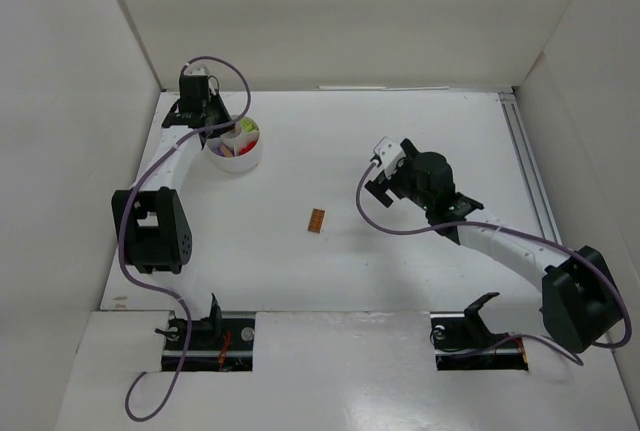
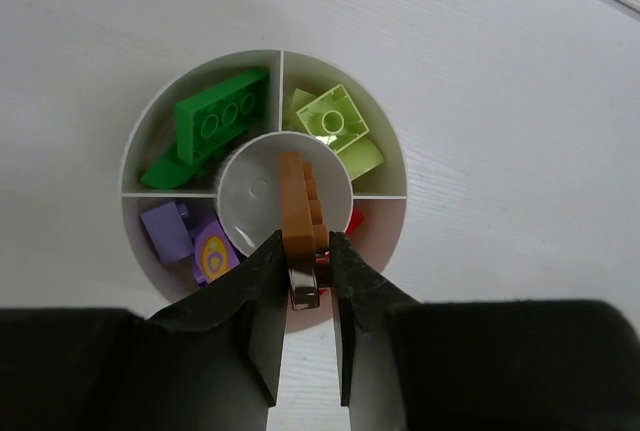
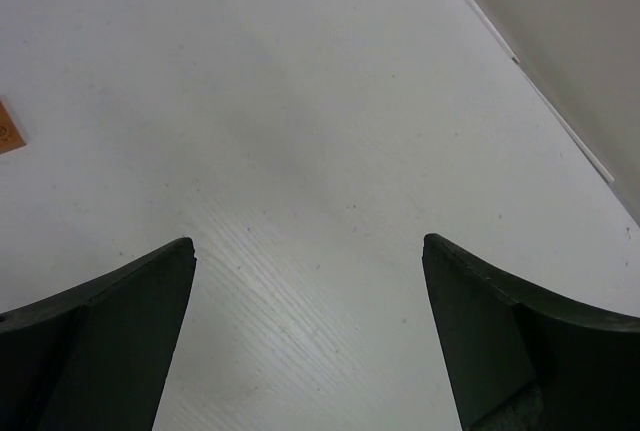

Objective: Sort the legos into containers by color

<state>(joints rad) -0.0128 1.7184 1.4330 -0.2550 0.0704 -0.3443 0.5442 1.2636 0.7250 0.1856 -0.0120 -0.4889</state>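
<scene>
The small round white dish (image 2: 380, 226), split into wedge compartments around a round centre well, stands near the far left corner of the white table (image 1: 400, 121). The left gripper (image 2: 305, 246) hangs over it, jaws pinched on the near end of a long orange studded brick (image 2: 297, 201). The brick reaches out over the centre well; whether it touches the well's floor cannot be told.

In the left wrist view four wedges ring the well:
- Upper left: green bricks (image 2: 220, 121), one with three round studs.
- Upper right: translucent yellow-green bricks (image 2: 335, 121).
- Lower left: lilac bricks (image 2: 168, 231), one bearing a yellow ring mark and partly covered by a finger.
- Lower right: a red piece (image 2: 354, 221), of which only a sliver shows past the other finger.

Something small, dark and shiny sits between the fingers under the orange brick; it is too hidden to identify.

The right gripper (image 3: 310, 251) hovers over bare table right of the middle, its jaws spread wide with nothing between them. A small flat orange piece (image 1: 316, 220) lies alone near the table's middle, well apart from the dish, and is cut off at the left border of the right wrist view. A pale rail (image 1: 530, 171) runs along the table's right edge.
</scene>
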